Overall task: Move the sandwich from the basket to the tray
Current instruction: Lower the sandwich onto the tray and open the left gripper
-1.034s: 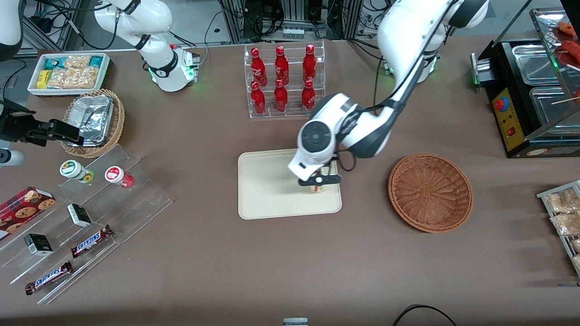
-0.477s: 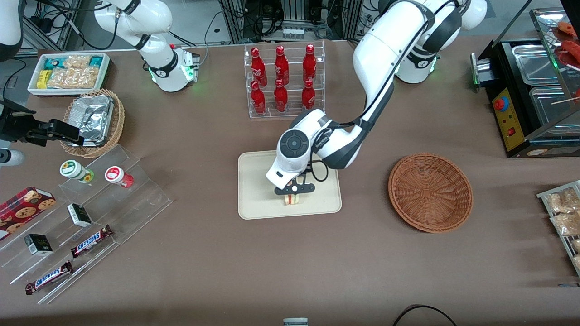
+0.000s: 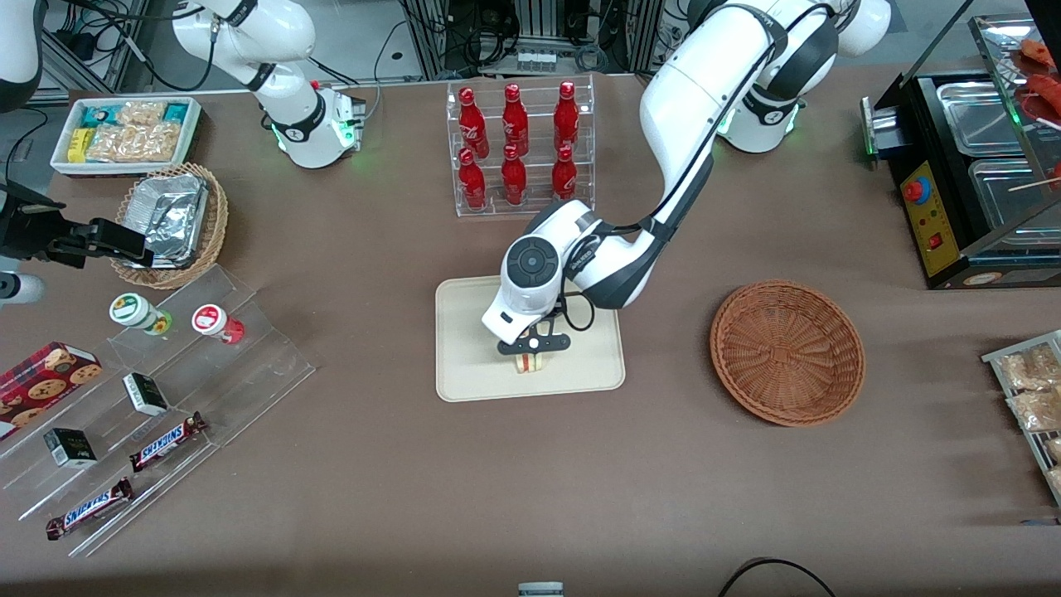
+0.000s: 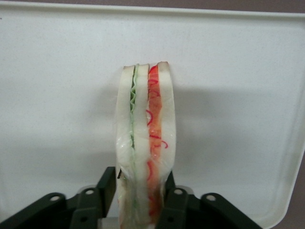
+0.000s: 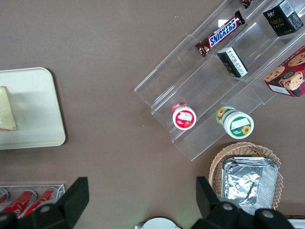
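The gripper (image 4: 142,202) sits low over the tray (image 3: 472,365), and its matt black plastic fingers (image 4: 106,187) press the sandwich (image 4: 145,143) from both sides. The sandwich looks glossy and creased, wrapped in thin clear film. The tray has a matt, finely speckled cream surface. The basket (image 3: 787,352) is of rough woven wicker. The table (image 3: 530,481) wears a dull brown matt cover.

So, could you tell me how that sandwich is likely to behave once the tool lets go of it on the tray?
The sandwich stands on edge above the tray, pinched by the tool, so it will probably tip flat once freed. Its bread bulges above the fingers, suggesting it is soft and squashable. It looks light and could shift when nudged.
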`<action>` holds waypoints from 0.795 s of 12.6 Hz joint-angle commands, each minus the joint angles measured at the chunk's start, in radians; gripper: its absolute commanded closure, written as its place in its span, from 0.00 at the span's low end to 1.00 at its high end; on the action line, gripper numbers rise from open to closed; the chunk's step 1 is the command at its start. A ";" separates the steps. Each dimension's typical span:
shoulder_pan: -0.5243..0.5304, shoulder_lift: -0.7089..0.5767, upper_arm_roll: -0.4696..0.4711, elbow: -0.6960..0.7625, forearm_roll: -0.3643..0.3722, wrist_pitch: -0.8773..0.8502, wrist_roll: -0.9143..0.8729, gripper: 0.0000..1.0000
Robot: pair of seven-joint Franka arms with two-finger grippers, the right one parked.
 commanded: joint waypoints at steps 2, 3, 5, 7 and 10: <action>-0.006 -0.018 0.011 0.061 -0.011 -0.040 -0.013 0.00; -0.005 -0.025 0.011 0.087 -0.011 -0.072 -0.013 0.00; 0.014 -0.035 0.013 0.144 -0.011 -0.157 -0.005 0.00; 0.020 -0.097 0.017 0.141 0.004 -0.194 -0.005 0.00; 0.066 -0.163 0.025 0.136 0.009 -0.255 -0.004 0.00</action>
